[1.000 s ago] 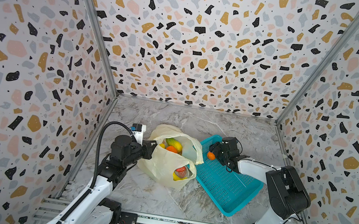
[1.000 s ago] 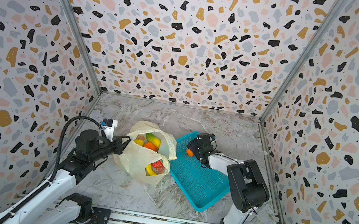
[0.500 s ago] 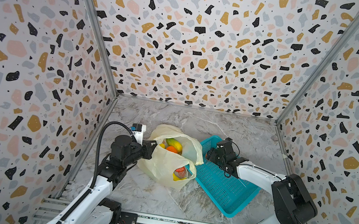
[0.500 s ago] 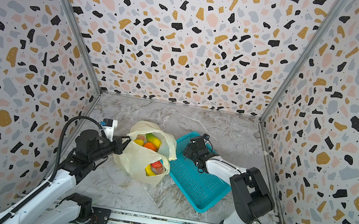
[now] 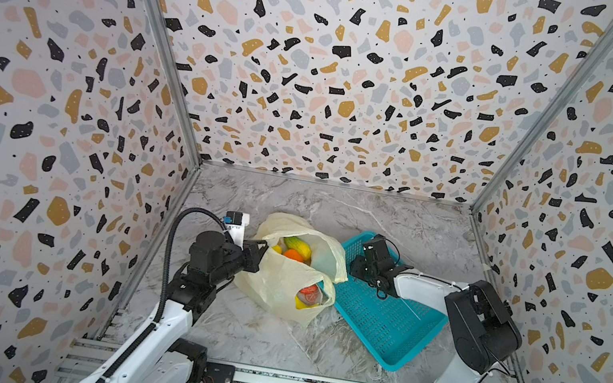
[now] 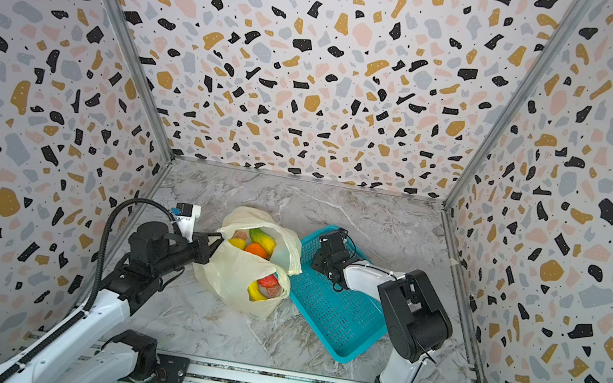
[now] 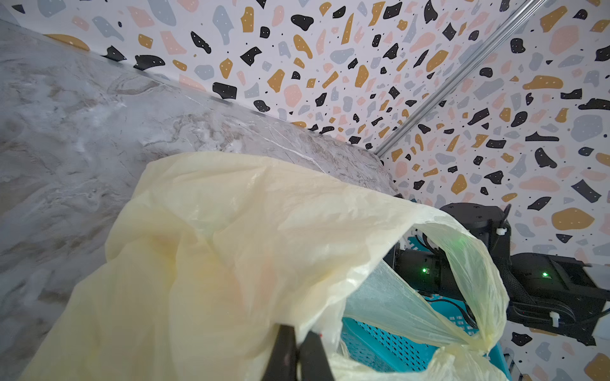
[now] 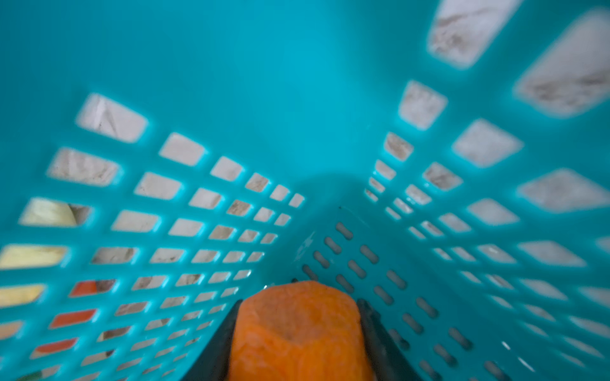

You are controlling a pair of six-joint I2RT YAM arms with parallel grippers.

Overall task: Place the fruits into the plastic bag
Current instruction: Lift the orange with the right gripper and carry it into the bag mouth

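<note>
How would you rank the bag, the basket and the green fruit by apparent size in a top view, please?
1-2. Basket and bag: they look about alike, so I will not rank them.
3. Green fruit: clearly the smallest.

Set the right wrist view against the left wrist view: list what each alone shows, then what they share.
Only the right wrist view: an orange fruit clasped between the fingers of the right gripper, deep in a corner of the teal basket.
Only the left wrist view: the left gripper pinched shut on the edge of the plastic bag, with the marble table and speckled walls behind.
Both: the teal basket's perforated plastic; pale yellow behind its holes in the right wrist view may be the bag.
</note>
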